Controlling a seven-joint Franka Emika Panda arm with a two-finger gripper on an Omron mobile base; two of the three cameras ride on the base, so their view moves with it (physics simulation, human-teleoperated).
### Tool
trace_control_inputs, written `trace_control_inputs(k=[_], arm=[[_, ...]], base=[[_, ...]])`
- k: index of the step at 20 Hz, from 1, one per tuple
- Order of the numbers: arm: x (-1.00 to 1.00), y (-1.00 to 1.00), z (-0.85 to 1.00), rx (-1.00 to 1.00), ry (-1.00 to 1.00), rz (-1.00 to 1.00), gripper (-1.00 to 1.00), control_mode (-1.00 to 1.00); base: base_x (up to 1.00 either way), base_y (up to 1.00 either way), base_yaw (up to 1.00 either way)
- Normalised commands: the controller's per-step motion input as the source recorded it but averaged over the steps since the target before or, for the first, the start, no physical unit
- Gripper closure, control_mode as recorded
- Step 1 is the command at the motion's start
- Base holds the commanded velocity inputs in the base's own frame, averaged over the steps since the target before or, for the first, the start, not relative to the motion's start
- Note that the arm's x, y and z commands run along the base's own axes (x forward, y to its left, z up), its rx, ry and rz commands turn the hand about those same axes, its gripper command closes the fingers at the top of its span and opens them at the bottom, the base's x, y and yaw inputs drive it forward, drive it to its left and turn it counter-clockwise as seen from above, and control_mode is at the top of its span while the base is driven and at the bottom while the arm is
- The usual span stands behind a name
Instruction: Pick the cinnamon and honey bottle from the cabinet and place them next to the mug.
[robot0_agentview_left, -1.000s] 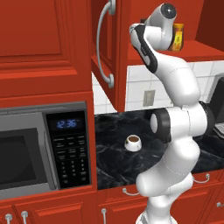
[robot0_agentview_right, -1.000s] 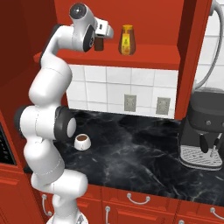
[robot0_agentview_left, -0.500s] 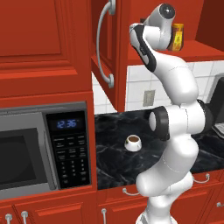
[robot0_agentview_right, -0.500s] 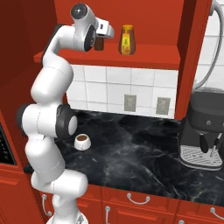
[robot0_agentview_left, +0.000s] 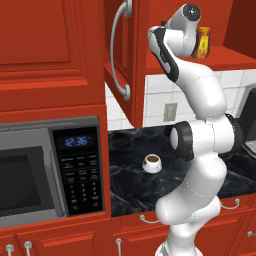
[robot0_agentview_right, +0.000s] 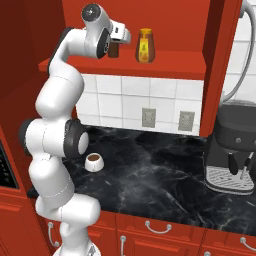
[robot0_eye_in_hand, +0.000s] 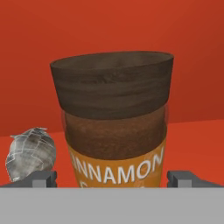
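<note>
fingers (robot0_eye_in_hand: 43, 178) spread wide either side of the cinnamon (robot0_eye_in_hand: 114, 127) on the cabinet (robot0_agentview_right: 165, 70) shelf, not yet gripping, lined up to close on it; honey bottle (robot0_agentview_right: 144, 46) off to the right.

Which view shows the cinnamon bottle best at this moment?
The hand view: the cinnamon stands close and upright, cap and label readable, between the open end effector's fingertips. In the right base view it is a small dark shape mostly hidden behind the hand.
</note>
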Motion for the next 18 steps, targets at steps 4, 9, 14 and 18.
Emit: trace_control_inputs(k=[4,9,14,18], arm=[[0.00,0.00,0.00,0.00,0.00,0.00,1.00,-1.00],[0.00,0.00,0.00,0.00,0.00,0.00,1.00,-1.00],[-0.26,0.00,0.00,0.00,0.00,0.00,1.00,-1.00],[-0.77,0.00,0.00,0.00,-0.01,0.00,1.00,-1.00]], base=[[0.00,0.00,0.00],[0.00,0.00,0.00],[0.00,0.00,0.00],[0.00,0.00,0.00]])
